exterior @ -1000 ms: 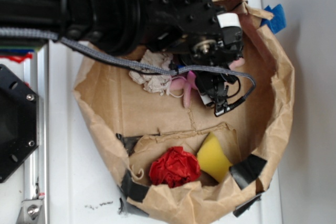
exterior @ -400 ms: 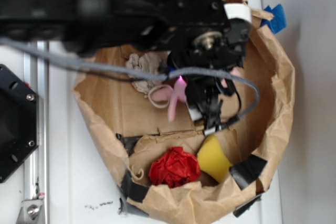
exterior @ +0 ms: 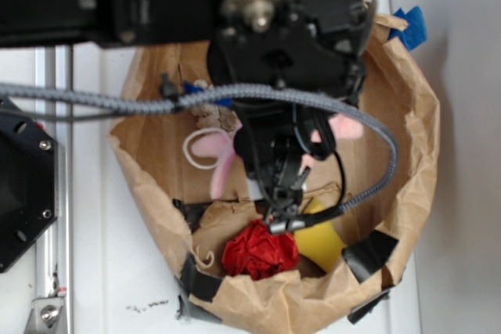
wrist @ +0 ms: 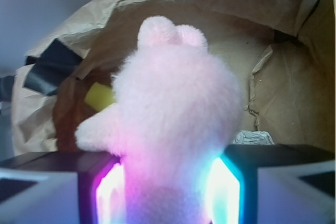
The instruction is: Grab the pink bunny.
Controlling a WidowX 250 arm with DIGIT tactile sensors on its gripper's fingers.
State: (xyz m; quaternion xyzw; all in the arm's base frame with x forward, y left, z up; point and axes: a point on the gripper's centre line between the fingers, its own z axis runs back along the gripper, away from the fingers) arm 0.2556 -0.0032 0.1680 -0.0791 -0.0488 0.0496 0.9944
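Brown paper walls ring the bag [exterior: 419, 146], and above its floor the gripper [wrist: 168, 187] is clamped on the bunny [wrist: 173, 124], whose body stands up between the jaws while an ear [exterior: 221, 171] dangles beside the arm.

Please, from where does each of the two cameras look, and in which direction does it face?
Exterior: sits above, faces straight down on the brown paper bag; black arm, grey cable and pincer cover the middle.
Wrist: sits on the pincer, faces forward along the fingers into the bag.
Shared: the pink bunny gripped in the pincer, the yellow block, black tape.
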